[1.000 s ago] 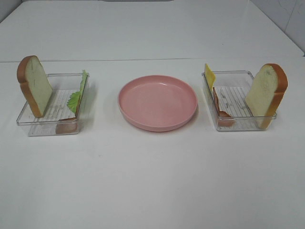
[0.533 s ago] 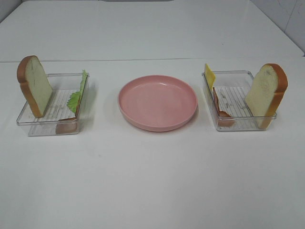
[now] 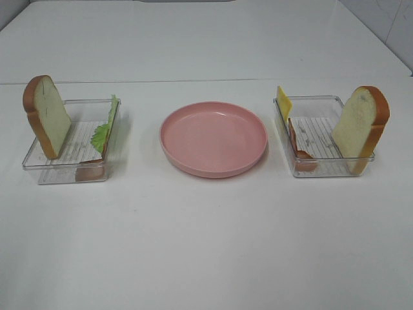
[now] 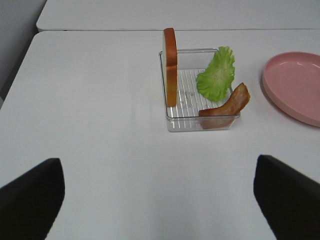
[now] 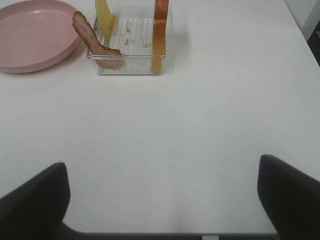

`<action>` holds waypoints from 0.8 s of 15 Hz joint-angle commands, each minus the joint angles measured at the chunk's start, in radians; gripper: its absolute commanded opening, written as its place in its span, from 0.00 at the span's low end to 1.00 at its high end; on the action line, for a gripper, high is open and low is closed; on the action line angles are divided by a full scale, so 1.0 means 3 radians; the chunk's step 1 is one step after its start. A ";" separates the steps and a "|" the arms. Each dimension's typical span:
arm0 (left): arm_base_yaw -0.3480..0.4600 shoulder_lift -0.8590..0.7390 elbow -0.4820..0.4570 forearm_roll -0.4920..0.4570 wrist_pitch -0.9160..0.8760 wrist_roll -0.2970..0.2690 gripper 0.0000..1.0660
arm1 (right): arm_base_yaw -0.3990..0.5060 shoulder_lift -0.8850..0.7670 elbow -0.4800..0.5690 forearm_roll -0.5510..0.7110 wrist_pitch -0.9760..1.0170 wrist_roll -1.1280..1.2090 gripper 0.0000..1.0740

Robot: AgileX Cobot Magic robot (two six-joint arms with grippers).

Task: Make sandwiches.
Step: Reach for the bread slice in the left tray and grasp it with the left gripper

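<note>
No stacked sandwich is in view; its parts stand apart in two clear trays. The left tray [image 3: 71, 169] holds an upright bread slice [image 3: 46, 116], a lettuce leaf [image 3: 104, 129] and a bacon strip [image 4: 227, 104]. The right tray [image 3: 322, 169] holds a cheese slice [image 3: 283, 101], a bacon strip [image 3: 300, 152] and an upright bread slice [image 3: 360, 126]. The pink plate [image 3: 213, 138] between them is bare. My left gripper [image 4: 160, 200] is open, well short of the left tray. My right gripper [image 5: 162, 205] is open, well short of the right tray. Neither shows in the exterior view.
A seam [image 3: 206, 81] runs across the white table behind the trays. The table's right edge [image 5: 295, 20] shows in the right wrist view and its left edge [image 4: 20, 60] in the left wrist view.
</note>
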 commanded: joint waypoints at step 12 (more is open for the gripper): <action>0.0013 0.4123 -0.2433 -0.0073 -0.0387 0.0023 0.89 | -0.0013 -0.0100 0.0013 -0.0020 -0.0017 -0.0013 0.92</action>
